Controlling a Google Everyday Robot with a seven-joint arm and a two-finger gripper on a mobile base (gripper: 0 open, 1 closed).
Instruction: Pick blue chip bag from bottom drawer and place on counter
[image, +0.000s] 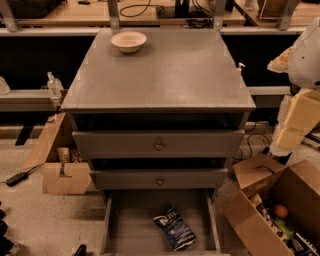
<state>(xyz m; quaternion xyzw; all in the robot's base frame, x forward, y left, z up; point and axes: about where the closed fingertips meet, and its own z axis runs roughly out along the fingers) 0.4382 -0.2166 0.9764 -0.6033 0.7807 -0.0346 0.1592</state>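
Note:
The blue chip bag (174, 229) lies flat on the floor of the open bottom drawer (131, 225), right of its middle and near the front. It is dark navy with white lettering. The counter (165, 75) is the wide grey top of the cabinet above. Two knobbed drawers below it are closed. My arm (301, 100) shows only as white and pale yellow segments at the right edge, level with the counter and well away from the bag. My gripper is in view there.
A white bowl (128, 41) sits at the counter's far left. An open cardboard box (267, 220) with items stands on the floor right of the drawer. Folded cardboard (60, 175) and a pump bottle (54, 85) are at the left. Wooden benches with cables run behind.

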